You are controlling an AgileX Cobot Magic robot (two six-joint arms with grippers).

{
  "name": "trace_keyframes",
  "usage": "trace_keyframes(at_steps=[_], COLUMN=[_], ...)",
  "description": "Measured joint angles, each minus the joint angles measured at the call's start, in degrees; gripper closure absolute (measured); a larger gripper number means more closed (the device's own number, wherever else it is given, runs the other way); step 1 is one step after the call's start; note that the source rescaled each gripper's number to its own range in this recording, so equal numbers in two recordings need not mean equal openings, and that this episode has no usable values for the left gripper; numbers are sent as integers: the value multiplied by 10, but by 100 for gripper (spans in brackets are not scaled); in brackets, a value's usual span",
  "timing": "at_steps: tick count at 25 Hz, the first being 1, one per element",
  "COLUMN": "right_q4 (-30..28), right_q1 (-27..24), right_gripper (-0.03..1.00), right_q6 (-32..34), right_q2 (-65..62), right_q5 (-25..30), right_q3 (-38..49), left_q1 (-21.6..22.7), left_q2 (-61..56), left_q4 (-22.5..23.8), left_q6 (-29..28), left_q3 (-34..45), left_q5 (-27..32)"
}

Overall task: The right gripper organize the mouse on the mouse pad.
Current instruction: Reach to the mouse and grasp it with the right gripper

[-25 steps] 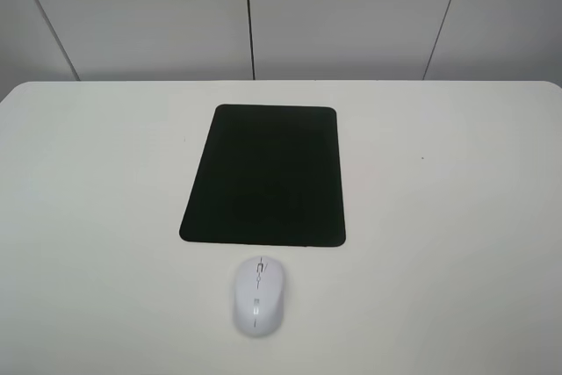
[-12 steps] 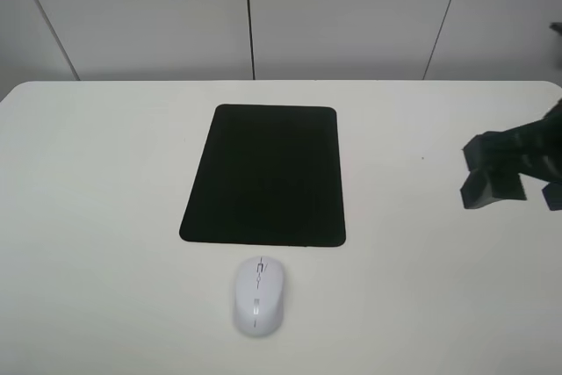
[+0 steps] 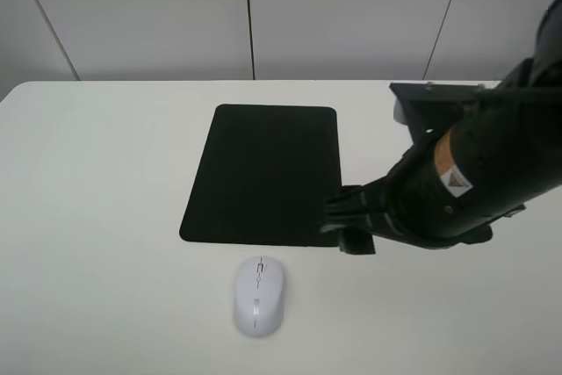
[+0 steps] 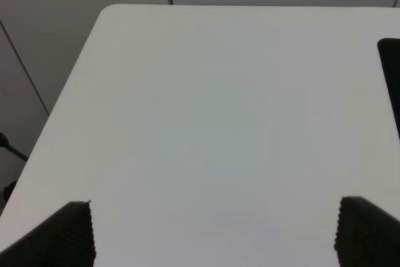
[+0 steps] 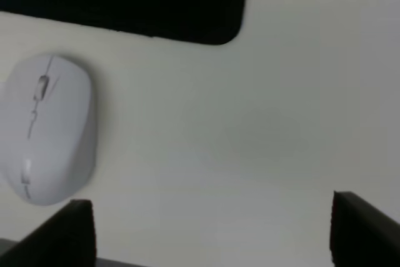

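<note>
Just off the mouse pad's [image 3: 263, 173] front right corner, right gripper [image 3: 344, 224] spread wide, empty, mouse [image 3: 257, 296] on desk [image 3: 105, 217] beside the pad's front edge, open desk around, panelled wall [image 3: 351, 15] behind.

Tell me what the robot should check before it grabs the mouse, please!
1. Is the right gripper open? Ok, its jaws stand wide apart.
2. Is it empty? Ok, nothing sits between the jaws.
3. Is it above the mouse? Not ok, it hangs by the near right corner of the mouse pad, with the mouse off to one side.
4. Is there room on the mouse pad? Ok, nothing lies on it.
5. Is the mouse easy to reach? Ok, it lies alone on the table, just off the pad's near edge.
6. Is the left gripper out of the way? Ok, it is open over bare table.
</note>
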Motion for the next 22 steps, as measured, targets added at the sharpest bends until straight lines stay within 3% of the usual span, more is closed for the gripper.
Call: trace_keyframes(at_steps=[4,13,22], right_q4=[0,2,-8], right_q1=[50,95,97], right_gripper=[-3,-3,-3], right_q6=[15,17,74], right_q2=[75,233,304], right_q5=[-6,-6,-34], right_q3=[-47,-193,-208], left_q1=[0,0,0], left_q2=[0,0,0], left_q4=[0,0,0], left_q6=[0,0,0], left_q3=[0,0,0], left_q5=[0,0,0])
